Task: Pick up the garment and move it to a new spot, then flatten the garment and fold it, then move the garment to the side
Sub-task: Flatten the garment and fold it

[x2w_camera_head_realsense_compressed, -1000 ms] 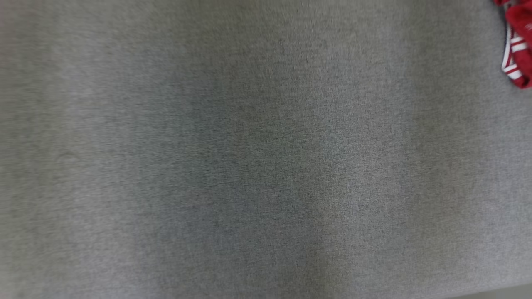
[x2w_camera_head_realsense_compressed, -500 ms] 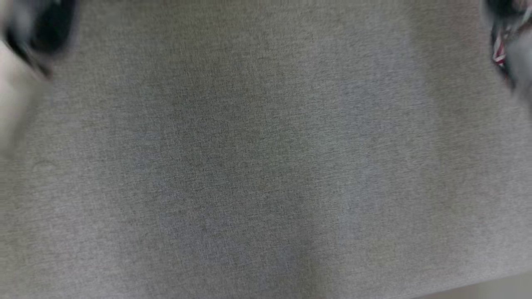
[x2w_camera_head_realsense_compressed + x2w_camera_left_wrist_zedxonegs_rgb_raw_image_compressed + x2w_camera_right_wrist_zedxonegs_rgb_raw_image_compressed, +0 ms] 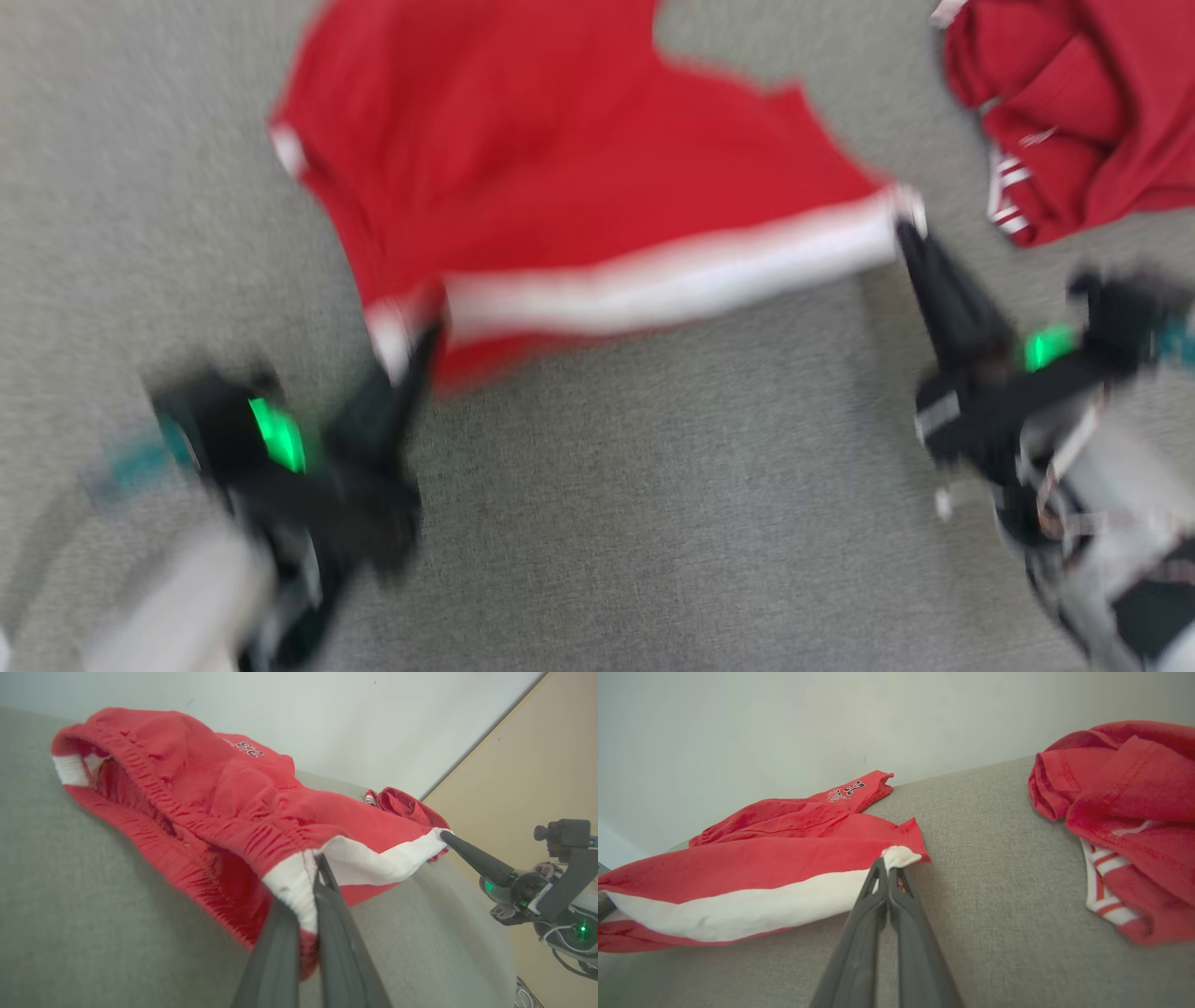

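Note:
The garment [image 3: 560, 177] is a pair of red shorts with a white side stripe, stretched between my two grippers over the grey cloth surface [image 3: 653, 513]. My left gripper [image 3: 415, 350] is shut on the waistband corner, seen close up in the left wrist view, where the garment [image 3: 210, 807] hangs open at the elastic. My right gripper [image 3: 907, 229] is shut on the white hem corner; the right wrist view shows the garment [image 3: 761, 877] pinched at that gripper [image 3: 889, 863]. The right gripper [image 3: 446, 836] also shows in the left wrist view.
A second red piece of clothing with red-and-white striped trim [image 3: 1074, 112] lies crumpled at the far right, also in the right wrist view [image 3: 1125, 826]. A pale wall [image 3: 784, 728] runs behind the surface. A tan floor [image 3: 537, 765] lies beyond its edge.
The head view has shifted a lot. Both grippers and the stretched red garment have come into it, where before there was mostly bare grey cloth.

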`<state>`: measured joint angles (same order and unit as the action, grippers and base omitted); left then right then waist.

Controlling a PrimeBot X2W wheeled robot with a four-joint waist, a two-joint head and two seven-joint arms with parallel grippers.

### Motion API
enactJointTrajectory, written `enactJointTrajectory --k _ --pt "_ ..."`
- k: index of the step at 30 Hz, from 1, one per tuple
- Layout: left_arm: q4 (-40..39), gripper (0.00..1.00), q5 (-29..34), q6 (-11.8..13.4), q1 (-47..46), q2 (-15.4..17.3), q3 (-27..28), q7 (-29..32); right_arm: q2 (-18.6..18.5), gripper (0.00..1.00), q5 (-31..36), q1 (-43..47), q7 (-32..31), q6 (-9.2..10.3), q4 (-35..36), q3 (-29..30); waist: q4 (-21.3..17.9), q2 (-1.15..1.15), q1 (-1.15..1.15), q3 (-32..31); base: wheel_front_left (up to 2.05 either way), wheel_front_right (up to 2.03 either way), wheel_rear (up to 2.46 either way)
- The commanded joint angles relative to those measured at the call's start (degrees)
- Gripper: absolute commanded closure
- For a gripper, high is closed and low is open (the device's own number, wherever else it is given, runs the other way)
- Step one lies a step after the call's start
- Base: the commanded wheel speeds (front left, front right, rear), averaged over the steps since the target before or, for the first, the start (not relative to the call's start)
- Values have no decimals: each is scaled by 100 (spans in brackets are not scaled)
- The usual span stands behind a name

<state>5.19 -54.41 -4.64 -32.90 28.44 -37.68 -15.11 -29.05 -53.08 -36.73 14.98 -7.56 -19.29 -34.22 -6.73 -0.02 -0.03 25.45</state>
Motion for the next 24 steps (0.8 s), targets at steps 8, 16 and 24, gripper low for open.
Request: enactJointTrajectory --k 8,16,24 --pt "-176 100 590 -82 2062 -507 626 -1 -121 100 -124 1675 25 14 301 311 71 2 3 -1189 0 0 0" --pt "-329 100 1031 -201 3333 -852 970 -1 -124 100 -251 3148 23 14 750 669 126 2 3 -1752 0 0 0" --pt "-437 100 1282 -253 3909 -921 819 -1 27 100 -228 4119 -192 14 1376 1166 256 2 3 -1951 0 0 0"
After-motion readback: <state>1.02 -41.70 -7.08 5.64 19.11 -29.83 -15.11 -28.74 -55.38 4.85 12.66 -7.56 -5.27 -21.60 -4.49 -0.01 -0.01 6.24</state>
